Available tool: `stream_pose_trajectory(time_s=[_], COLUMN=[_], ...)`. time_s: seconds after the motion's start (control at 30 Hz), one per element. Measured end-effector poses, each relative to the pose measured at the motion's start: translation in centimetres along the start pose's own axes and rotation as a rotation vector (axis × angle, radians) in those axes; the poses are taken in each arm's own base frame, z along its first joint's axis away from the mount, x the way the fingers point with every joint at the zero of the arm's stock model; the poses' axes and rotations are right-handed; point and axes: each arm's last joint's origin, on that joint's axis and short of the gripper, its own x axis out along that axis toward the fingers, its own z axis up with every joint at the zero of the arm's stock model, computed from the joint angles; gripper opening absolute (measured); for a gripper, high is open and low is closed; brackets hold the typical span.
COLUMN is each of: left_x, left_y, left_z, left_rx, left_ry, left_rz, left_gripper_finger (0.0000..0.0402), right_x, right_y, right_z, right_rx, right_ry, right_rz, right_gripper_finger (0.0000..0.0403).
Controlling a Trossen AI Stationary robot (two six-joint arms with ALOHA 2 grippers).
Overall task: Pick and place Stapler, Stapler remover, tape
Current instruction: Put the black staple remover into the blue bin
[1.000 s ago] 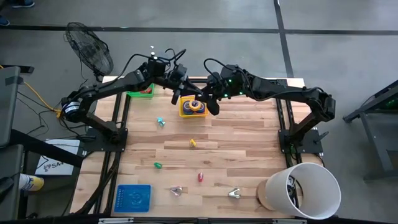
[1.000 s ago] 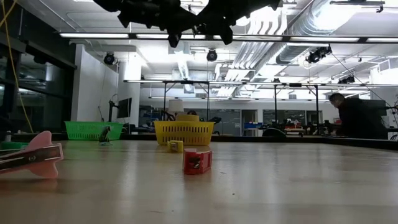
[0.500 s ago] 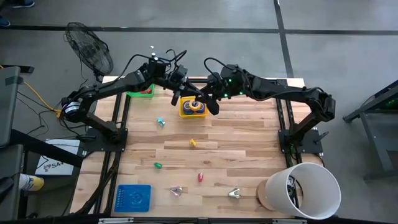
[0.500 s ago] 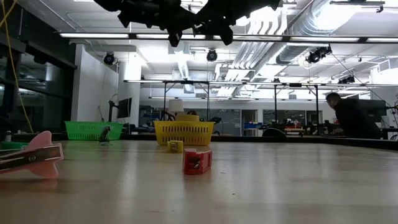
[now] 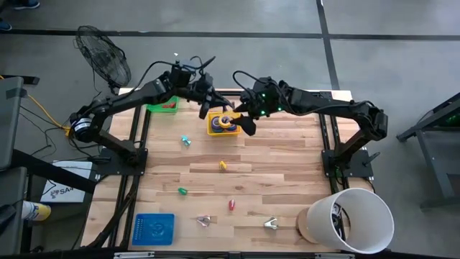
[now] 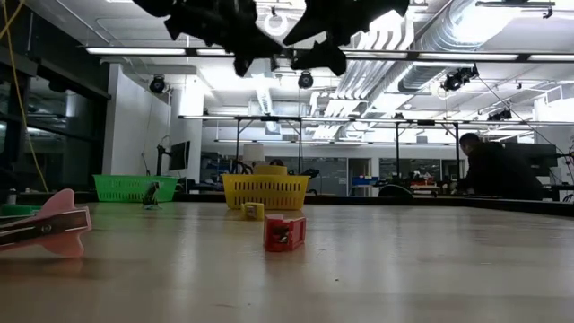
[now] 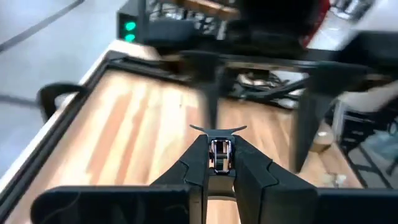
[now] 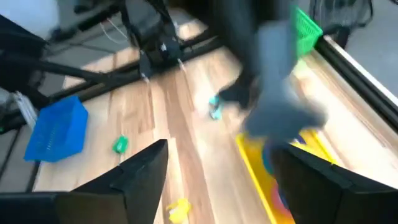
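My left gripper point(image 5: 203, 113) hangs in the air at the far side of the table point(image 5: 287, 173), just left of the yellow basket point(image 5: 213, 129). Its fingers point(image 7: 199, 163) are pressed together, and in the left wrist view a small metallic piece shows pinched at the tips; I cannot tell what it is.

My right gripper point(image 5: 248, 126) hangs just right of the same basket, fingers point(image 8: 140, 171) spread wide with nothing between them. In the low view both grippers sit high above the table, close together.

The basket holds tape rolls point(image 5: 224, 123), stacked; blue and yellow show from above. A green basket point(image 5: 162, 108) stands at the far left edge, partly under my left arm.

Small pieces lie loose on the wood, well apart: a teal one point(image 5: 185, 141) near the yellow basket, a yellow one point(image 5: 223, 165) mid-table, a green one point(image 5: 182, 191) and a red one point(image 5: 231, 205) nearer. A pink-handled remover point(image 5: 204, 221) and a pale one point(image 5: 270, 224) lie at the near edge. A blue tray point(image 5: 154, 229) sits at the near left corner, a white bucket point(image 5: 350, 218) at the near right.

A person point(image 6: 489, 170) shows in the room beyond.
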Motion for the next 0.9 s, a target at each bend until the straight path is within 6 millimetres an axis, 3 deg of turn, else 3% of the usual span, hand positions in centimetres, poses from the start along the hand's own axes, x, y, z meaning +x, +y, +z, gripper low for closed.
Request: stream_pose_trajectory(time_s=[0.13,0.37,0.63,0.9], left_x=[-1.2,-3.9,-5.9,-5.2], left_y=[1.1,0.7,-2.8,-7.7], left_z=[-0.5,-1.9,-4.9,-6.7], left_rx=[-0.037,-0.101,-0.227,-0.378], left_ry=[0.049,0.222,0.596,0.863], left_rz=[0.092,0.169,0.171,0.176], left_gripper_finger=[0.0038,0.0038,0.0038,0.0038], right_x=[0.0,-0.2,-0.7,-1.3], right_y=[-0.1,-0.6,-1.8,-3.1], right_z=[-0.6,-1.7,-2.6,-2.8], right_rx=[0.016,0.044,0.056,-0.020], right_ry=[0.059,0.167,0.260,0.316], right_rz=[-0.027,-0.110,-0.185,-0.172], right_gripper_finger=[0.0274,0.0275,0.0275,0.0275])
